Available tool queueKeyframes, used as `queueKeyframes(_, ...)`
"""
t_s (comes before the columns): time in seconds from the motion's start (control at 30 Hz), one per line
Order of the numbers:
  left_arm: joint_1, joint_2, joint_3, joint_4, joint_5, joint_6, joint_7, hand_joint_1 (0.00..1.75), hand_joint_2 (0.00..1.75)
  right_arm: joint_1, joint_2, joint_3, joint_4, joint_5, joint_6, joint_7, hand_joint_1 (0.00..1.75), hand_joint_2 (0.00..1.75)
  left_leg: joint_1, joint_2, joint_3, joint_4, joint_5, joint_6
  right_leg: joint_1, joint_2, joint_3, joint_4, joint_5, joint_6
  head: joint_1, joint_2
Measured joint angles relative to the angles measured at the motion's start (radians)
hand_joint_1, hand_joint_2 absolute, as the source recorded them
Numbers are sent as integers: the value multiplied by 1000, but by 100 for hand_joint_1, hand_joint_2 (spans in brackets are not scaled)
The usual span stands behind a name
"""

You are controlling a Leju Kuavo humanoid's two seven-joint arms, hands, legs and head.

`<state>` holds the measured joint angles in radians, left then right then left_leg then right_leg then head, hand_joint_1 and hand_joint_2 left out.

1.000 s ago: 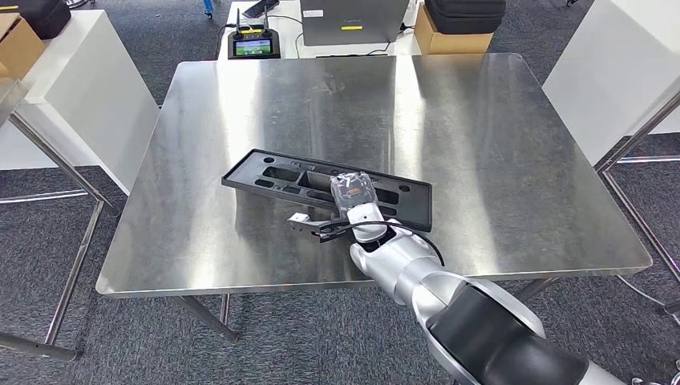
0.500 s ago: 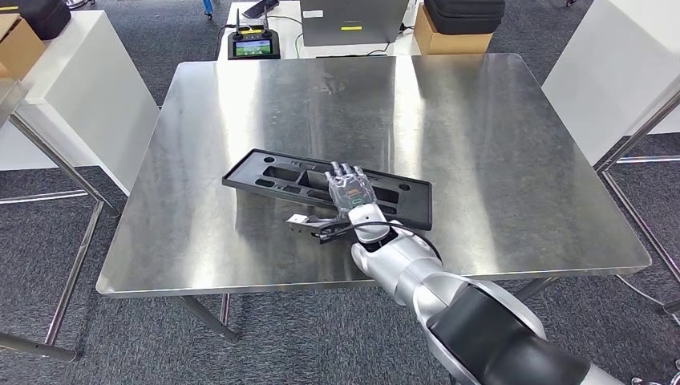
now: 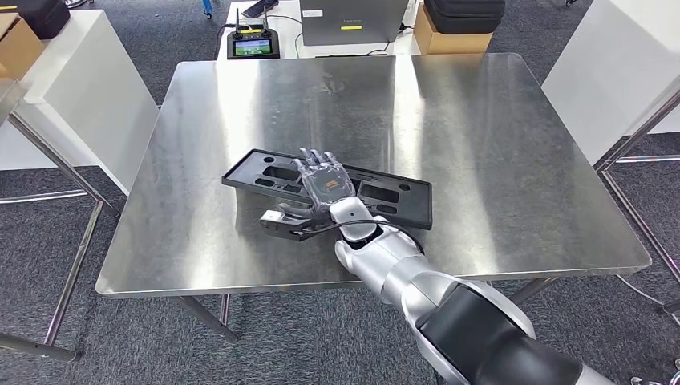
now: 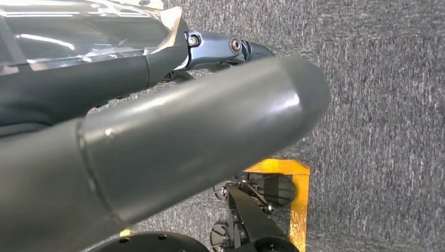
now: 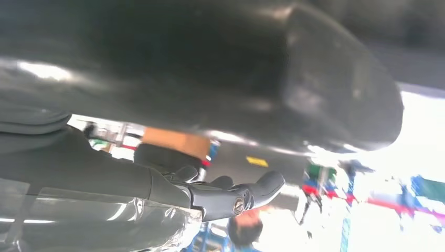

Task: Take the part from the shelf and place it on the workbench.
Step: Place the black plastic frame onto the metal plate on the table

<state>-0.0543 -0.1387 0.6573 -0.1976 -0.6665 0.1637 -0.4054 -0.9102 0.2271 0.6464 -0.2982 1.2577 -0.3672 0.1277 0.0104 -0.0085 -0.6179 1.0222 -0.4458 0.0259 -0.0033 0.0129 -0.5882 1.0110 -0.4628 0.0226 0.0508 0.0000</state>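
Right hand (image 3: 322, 183) spread over part (image 3: 265, 175)

A steel workbench (image 3: 497, 144) is set on grey carpet (image 3: 160, 345); white tables (image 3: 88, 88) are seen beyond the hand's left.

A shiny silver steel bench (image 3: 481, 144) with pale streaked reflections carries a flat black part (image 3: 385, 196). Over it is a dark grey right hand (image 3: 321, 180) on a silver and black arm (image 3: 449, 309). The carpet floor (image 3: 144, 337) is mottled dark grey. The left hand (image 4: 157, 142) is grey.
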Motion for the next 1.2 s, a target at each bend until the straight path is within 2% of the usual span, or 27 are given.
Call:
queueKeyframes(0.1, 0, -2, 3, 0, 4, 17, -2, 0, 0, -4, 26, -24, -36, -32, -77, -78, 0, 0, 0, 0, 0, 0, 0, 0, 0, 0, 0, 0, 0, 0, 0, 0)
queueKeyframes(0.17, 0, -3, 8, 0, 9, 29, -2, 0, 0, -1, 49, -48, -80, -92, -112, -158, 0, 0, 0, 0, 0, 0, 0, 0, 0, 0, -1, 0, 0, 0, 0, 0)
queueKeyframes(0.27, 0, -7, 21, 0, 16, 41, -1, 0, 0, 28, 83, -103, -198, -307, -77, -331, 0, 0, 1, 0, 0, 0, 0, 0, 1, 0, -1, 0, 0, 0, 0, 0)
queueKeyframes(0.33, 1, -8, 29, 0, 19, 43, -4, 0, 0, 72, 95, -142, -306, -489, 4, -429, 0, 0, 1, 0, 0, 0, 0, -1, 1, 0, -1, 0, -1, -1, 0, 0)
queueKeyframes(0.47, 2, -9, 40, 0, 18, 42, -22, 0, 0, 207, 97, -205, -578, -933, 261, -585, 0, 0, 1, 0, -1, 0, -1, -2, 1, 0, -2, 0, -1, -2, 0, 0)
queueKeyframes(0.57, 2, -9, 48, 0, 17, 37, -29, 0, 0, 311, 78, -226, -780, -1167, 429, -633, 0, 0, 0, 0, -1, 0, -2, -2, 0, 0, -2, 0, -1, -2, 0, 0)
queueKeyframes(0.63, 2, -8, 53, 0, 17, 35, -34, 0, 0, 375, 57, -227, -898, -1257, 501, -641, 0, 0, 0, 0, -1, 0, -3, -3, 0, 0, -2, 0, -1, -2, 0, 0)
queueKeyframes(0.87, 1, 0, 64, 0, 17, 27, -45, 0, 0, 560, -24, -225, -1180, -1407, 629, -672, 0, 0, 0, 0, 0, 0, -4, -2, 0, 0, -2, -1, -1, -2, 0, 0)
queueKeyframes(1.2, 1, 6, 92, 0, 25, 49, -68, 0, 0, 756, -123, -215, -1361, -1459, 739, -742, 0, 0, 0, 0, 0, 0, -4, -3, 0, 0, -1, -1, -2, -2, 0, 0)
